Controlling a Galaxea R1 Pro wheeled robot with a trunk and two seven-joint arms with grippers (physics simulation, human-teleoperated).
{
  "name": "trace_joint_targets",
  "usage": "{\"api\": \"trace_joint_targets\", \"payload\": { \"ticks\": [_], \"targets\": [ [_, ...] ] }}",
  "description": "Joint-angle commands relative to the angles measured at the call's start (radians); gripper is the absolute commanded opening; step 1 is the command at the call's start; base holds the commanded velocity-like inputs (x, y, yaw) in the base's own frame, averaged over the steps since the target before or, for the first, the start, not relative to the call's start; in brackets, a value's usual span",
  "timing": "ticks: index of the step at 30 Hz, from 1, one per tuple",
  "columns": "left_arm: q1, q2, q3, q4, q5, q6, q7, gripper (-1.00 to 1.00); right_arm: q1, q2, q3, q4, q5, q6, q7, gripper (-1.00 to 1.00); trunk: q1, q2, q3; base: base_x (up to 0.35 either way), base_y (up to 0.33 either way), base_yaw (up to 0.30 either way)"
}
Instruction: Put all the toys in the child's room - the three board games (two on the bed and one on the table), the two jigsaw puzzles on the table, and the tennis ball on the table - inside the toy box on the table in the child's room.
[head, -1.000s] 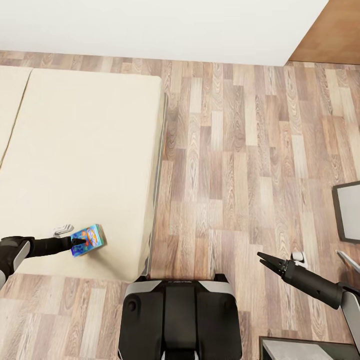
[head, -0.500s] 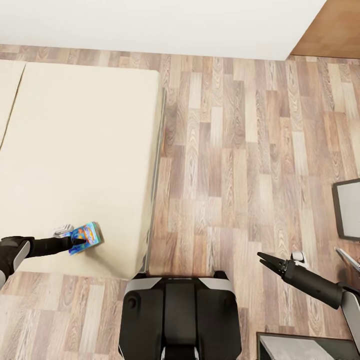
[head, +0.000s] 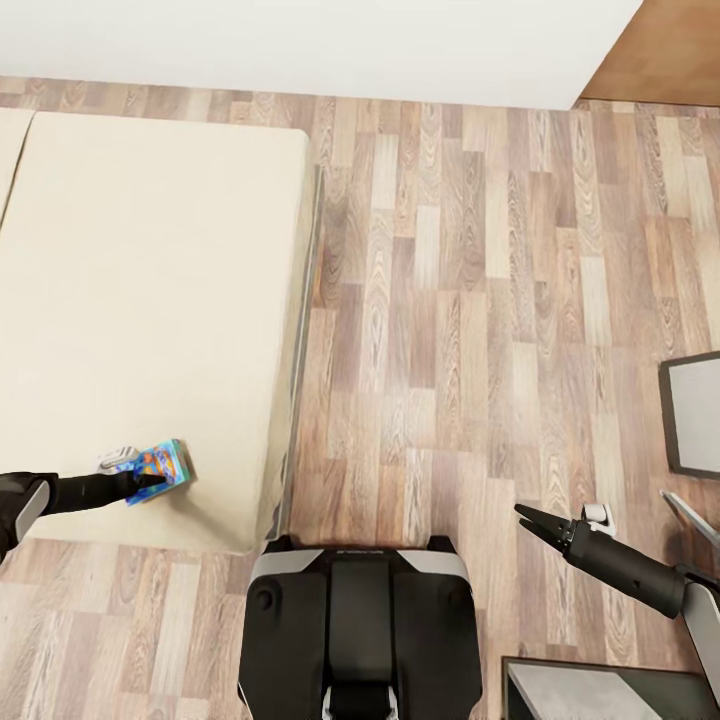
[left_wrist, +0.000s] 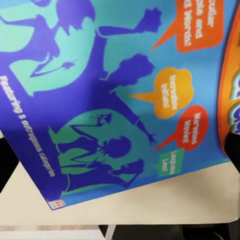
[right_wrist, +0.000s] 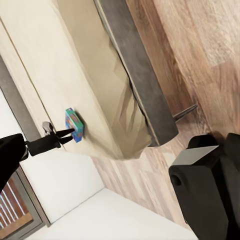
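A light blue cartoon board game (head: 155, 465) hangs tilted just over the near end of the beige bed (head: 150, 280), with my left gripper (head: 160, 480) shut on its edge. Up close, the left wrist view looks onto the board game's (left_wrist: 120, 100) printed blue face with speech bubbles. From the right wrist view the board game (right_wrist: 74, 125) stands on edge in the left gripper (right_wrist: 71, 132) over the bed (right_wrist: 65, 65). My right gripper (head: 524, 514) hovers open over the wooden floor, holding nothing. The table and toy box are out of view.
Wood floor (head: 450, 300) stretches to the right of the bed. A dark-framed grey-topped piece of furniture (head: 692, 415) sits at the right edge, another (head: 600, 700) at the bottom right. A white wall (head: 300, 40) runs along the far side. My base (head: 360, 620) is below.
The whole view has shifted, so the camera has moved: the bed now sits further left in the picture. The left gripper keeps hold of the board game. The right arm's pose is unchanged.
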Motion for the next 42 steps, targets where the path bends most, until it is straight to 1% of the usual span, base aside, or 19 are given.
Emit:
{"api": "trace_joint_targets", "payload": {
  "ticks": [1,14,42],
  "targets": [
    [0.001,-0.021,-0.001,0.001,-0.025,-0.004,0.001,1.0,0.0,0.0,-0.001,0.0,0.002,0.004,0.004,1.0,0.001,-0.001,-0.002,0.0,-0.028,0.0],
    [0.001,-0.021,-0.001,0.001,-0.025,-0.004,0.001,1.0,-0.001,0.0,-0.001,0.0,0.002,0.004,0.004,1.0,0.001,-0.001,-0.006,0.0,-0.122,0.0],
    [0.001,-0.02,-0.002,0.001,-0.025,-0.004,0.001,1.0,0.0,0.0,-0.001,0.001,0.003,0.003,0.003,1.0,0.001,-0.001,-0.006,0.0,-0.006,0.0]
  ]
}}
